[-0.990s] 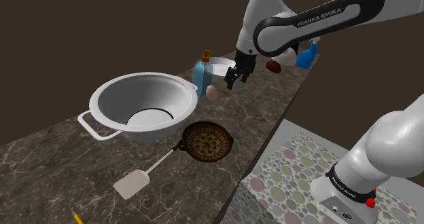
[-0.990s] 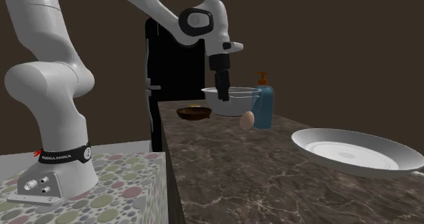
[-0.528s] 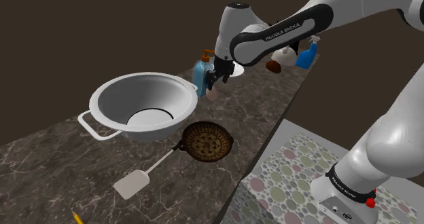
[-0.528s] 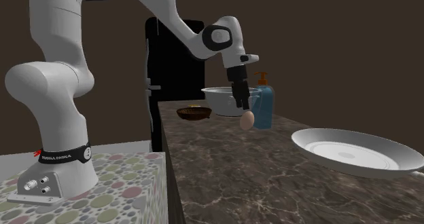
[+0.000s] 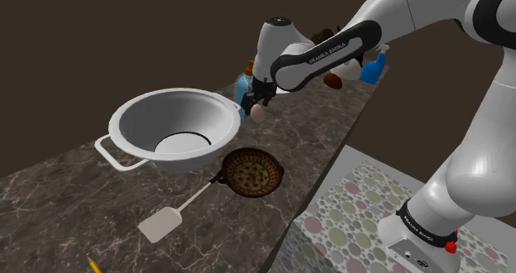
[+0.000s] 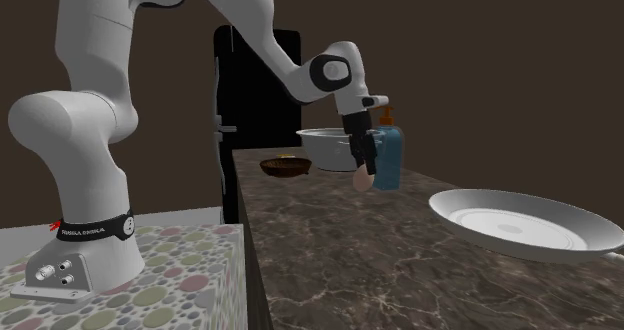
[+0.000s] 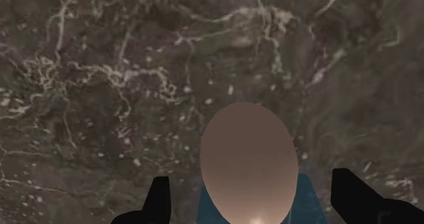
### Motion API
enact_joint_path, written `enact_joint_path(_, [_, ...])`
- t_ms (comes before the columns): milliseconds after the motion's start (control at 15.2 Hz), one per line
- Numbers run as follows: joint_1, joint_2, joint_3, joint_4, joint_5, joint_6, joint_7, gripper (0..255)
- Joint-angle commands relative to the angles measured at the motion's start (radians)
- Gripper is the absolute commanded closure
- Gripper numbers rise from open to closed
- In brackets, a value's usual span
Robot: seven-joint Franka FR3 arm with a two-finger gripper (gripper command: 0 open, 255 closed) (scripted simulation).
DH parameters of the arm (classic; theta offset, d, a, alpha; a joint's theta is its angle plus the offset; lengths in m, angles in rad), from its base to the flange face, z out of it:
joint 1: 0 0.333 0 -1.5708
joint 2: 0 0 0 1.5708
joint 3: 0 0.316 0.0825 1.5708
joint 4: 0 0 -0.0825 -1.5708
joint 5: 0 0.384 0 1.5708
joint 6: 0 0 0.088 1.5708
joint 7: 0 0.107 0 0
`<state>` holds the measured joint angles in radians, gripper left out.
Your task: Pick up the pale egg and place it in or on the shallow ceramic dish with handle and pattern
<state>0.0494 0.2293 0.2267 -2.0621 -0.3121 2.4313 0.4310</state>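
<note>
While the gripper (image 6: 367, 168) hangs wide open and empty, the egg (image 7: 248, 165) lies on the counter (image 7: 102, 87) just below, between fingers that do not touch it. Step in hand: approach for the grasp. Next move, as judged: lower and close gently.

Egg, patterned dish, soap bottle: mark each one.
egg (image 7: 248, 165), wrist view, middle of shell.
patterned dish (image 5: 252, 174), shoulder view, speckled inner floor.
soap bottle (image 6: 391, 163), second exterior view, blue body.
</note>
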Motion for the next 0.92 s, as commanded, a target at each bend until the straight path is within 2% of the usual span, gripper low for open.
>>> enact_joint_path(0, [0.001,0.016,-0.004,-0.006,-0.009,0.017,0.007,0])
enact_joint_path(528, [0.000,0.016,-0.003,-0.006,-0.009,0.017,0.007,0])
enact_joint_path(594, [0.001,0.015,-0.003,-0.008,-0.010,0.019,0.009,255])
enact_joint_path(858, [0.006,0.025,-0.002,0.005,-0.014,0.014,0.016,255])
